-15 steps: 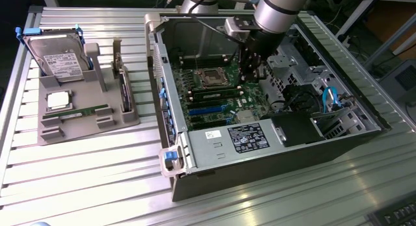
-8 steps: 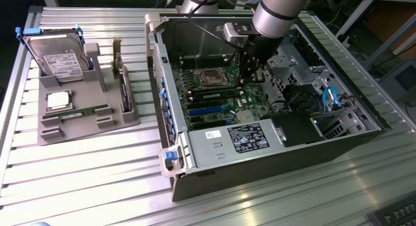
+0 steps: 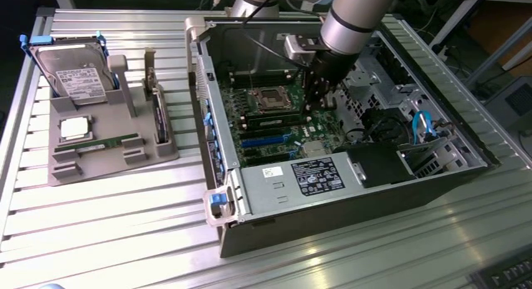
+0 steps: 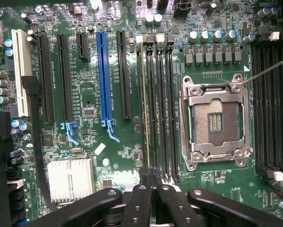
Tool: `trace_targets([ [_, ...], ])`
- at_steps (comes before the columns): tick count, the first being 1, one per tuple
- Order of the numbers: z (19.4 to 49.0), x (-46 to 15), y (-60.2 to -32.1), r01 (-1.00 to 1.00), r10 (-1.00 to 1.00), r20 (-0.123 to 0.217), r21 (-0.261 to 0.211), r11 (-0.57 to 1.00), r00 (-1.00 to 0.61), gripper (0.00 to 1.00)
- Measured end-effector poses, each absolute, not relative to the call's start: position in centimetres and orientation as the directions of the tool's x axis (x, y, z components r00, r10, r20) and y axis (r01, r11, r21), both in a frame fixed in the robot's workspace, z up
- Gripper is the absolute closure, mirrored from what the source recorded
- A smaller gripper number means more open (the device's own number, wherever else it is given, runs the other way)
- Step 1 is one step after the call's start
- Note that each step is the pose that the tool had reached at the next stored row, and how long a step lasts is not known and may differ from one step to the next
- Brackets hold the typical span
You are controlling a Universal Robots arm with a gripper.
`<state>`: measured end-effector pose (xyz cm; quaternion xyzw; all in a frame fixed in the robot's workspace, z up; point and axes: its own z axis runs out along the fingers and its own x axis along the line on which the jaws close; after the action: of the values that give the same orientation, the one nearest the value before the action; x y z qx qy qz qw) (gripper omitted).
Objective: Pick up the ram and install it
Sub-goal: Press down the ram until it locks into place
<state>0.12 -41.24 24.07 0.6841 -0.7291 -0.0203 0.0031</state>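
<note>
The ram is a thin green stick seen edge-on, standing in the outermost of the black memory slots beside the CPU socket. In the exterior view it is a green strip on the motherboard below the socket. My gripper hangs inside the open case, its black fingers pressed together over the near end of that stick. I cannot tell if they touch it. From outside, the gripper points down at the slots. A second green stick lies on the grey fixture.
The fixture at the exterior view's left also carries a hard drive and a CPU chip. Inside the case are a power supply, blue cables and a drive cage. A blue expansion slot and a heatsink are on one side of the memory slots.
</note>
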Motion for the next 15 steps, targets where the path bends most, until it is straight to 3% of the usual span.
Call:
trace_targets([
  [15, 23.17, 0.19, -41.17, -0.997, -0.998, -0.024, 0.034, 0.063, -0.064, 0.89],
])
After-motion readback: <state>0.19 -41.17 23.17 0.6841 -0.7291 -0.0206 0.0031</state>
